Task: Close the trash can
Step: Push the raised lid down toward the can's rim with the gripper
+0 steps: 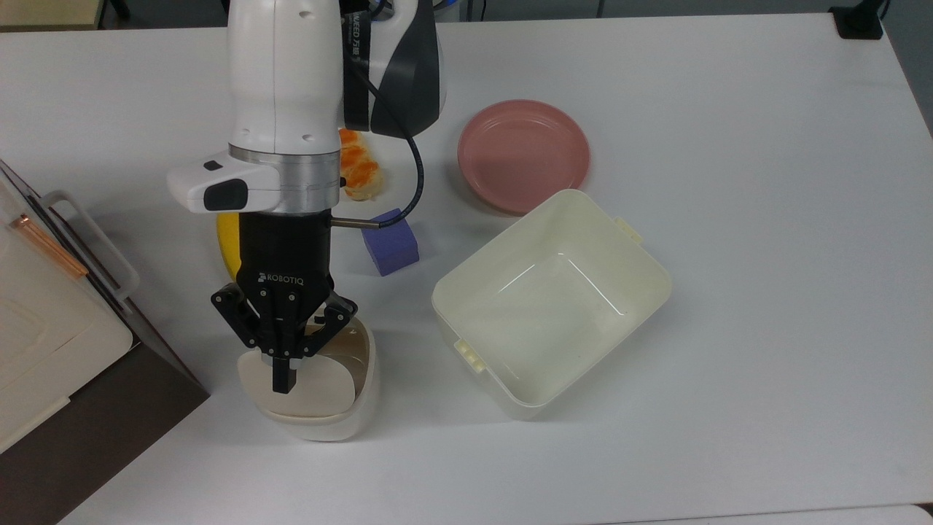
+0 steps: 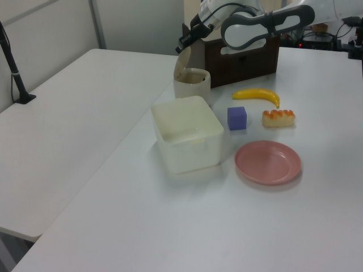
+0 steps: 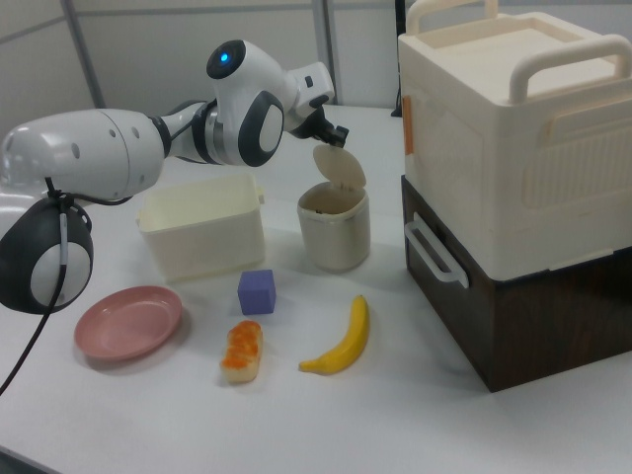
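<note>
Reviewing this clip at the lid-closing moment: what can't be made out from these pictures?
- Contact between the gripper and the trash can lid: the top view's gripper covers it; the left and right views show the fingertips at the raised lid's top edge, but not for sure whether they touch it.
- Lid button: hidden under the gripper in the top view.
- Banana: mostly hidden by the arm in the top view.
- Inside of the trash can: only partly visible in any view.

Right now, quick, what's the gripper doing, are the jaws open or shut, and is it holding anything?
Gripper: jaws shut, holding nothing; its tip is over the raised lid of the trash can, which stands open.
</note>
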You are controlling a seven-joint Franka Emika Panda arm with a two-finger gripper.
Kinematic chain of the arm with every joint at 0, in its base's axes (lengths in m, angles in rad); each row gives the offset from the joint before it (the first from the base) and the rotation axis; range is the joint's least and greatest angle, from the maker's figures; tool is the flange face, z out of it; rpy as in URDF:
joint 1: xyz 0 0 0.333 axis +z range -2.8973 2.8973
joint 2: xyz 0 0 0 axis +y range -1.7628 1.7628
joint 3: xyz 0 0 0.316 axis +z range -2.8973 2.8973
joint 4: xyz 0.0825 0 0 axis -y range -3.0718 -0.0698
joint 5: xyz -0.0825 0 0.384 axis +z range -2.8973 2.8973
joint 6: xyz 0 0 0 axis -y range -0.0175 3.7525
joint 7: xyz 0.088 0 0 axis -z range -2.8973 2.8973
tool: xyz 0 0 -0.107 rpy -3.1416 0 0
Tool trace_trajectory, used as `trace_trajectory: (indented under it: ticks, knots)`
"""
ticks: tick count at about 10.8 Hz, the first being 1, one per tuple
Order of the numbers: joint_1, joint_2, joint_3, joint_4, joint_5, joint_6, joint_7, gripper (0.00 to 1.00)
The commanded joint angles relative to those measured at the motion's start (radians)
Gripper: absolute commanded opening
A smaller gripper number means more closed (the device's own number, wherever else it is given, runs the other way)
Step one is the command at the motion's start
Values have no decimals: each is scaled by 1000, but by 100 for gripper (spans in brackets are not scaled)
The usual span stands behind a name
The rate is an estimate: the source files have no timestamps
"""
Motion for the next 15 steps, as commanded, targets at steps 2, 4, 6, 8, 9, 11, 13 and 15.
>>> trace_trajectory:
  ticks: [2,4,6,8,9,11,13,15]
  knots:
    - [3,-60,-2,-75,-39,10,37,0]
    - [0,-104,-4,-145,-42,14,37,0]
    - [-2,-140,-7,-195,-47,14,37,0]
    - [-6,-144,-7,-213,-48,13,37,0]
    - [-8,-146,-9,-228,-48,13,37,0]
    - [-15,-158,-10,-255,-54,11,37,0]
    - [-19,-179,-9,-300,-54,10,38,0]
    - [-19,-192,-9,-337,-68,10,67,0]
